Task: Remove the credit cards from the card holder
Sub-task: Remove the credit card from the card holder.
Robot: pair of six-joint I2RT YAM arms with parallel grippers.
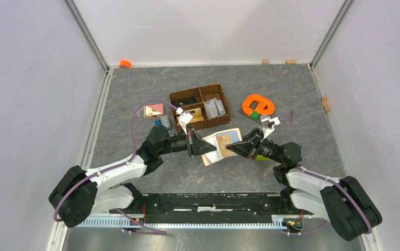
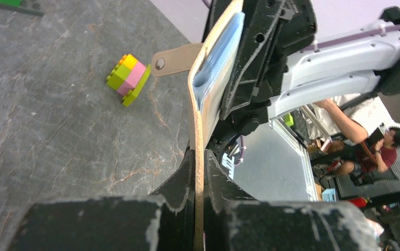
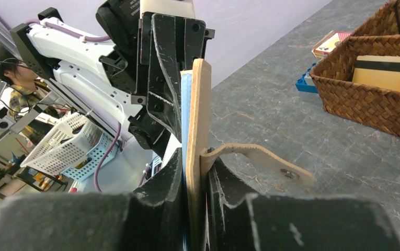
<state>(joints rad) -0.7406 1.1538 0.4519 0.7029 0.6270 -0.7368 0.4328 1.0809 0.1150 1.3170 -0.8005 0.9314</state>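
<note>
The card holder [image 1: 221,145] is beige with a pale blue-grey inside and is held spread open above the table's middle between both grippers. My left gripper [image 1: 204,145] is shut on its left flap; in the left wrist view the jaws [image 2: 198,157] pinch the thin beige edge [image 2: 200,120], with the snap tab [image 2: 174,60] sticking out. My right gripper [image 1: 234,148] is shut on the right flap; in the right wrist view the jaws [image 3: 195,162] clamp the beige panel [image 3: 200,104] beside the tab [image 3: 260,159]. I cannot make out any single card.
A brown woven divided basket [image 1: 200,106] with items in it stands behind the holder. An orange object [image 1: 258,104] lies at the back right. A pink-and-cream box [image 1: 153,110] and a blue item [image 1: 162,123] lie left of the basket. A small brick stack [image 2: 128,78] sits on the table.
</note>
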